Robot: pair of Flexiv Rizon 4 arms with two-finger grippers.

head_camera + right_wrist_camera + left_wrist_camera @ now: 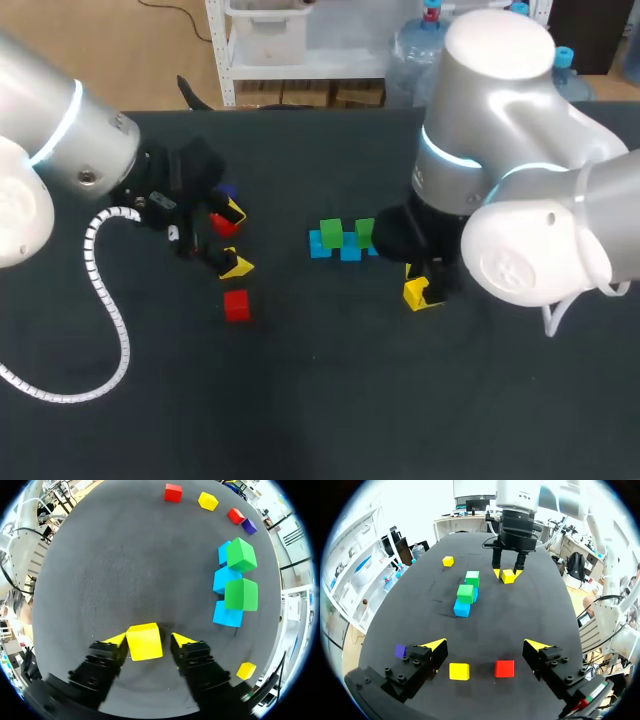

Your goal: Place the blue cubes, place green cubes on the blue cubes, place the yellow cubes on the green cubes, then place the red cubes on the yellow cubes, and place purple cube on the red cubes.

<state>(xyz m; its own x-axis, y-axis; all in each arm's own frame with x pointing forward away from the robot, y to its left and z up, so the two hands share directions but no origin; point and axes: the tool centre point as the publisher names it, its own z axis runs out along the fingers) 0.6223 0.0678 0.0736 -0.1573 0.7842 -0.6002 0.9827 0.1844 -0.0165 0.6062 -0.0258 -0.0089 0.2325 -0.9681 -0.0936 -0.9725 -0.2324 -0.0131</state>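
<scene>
Blue cubes – three, sitting in a slightly gapped row mid-table. Green cubes – two, resting on top of that row.

Yellow cubes: one is lying apart beyond the row. Another is sitting beside a red cube. A third is sitting at the right gripper.

A second red cube is lying next to the purple cube.

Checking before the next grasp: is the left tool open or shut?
Open. The left tool has its fingers wide apart; a yellow cube and a red cube lie between them, touching neither.
</scene>
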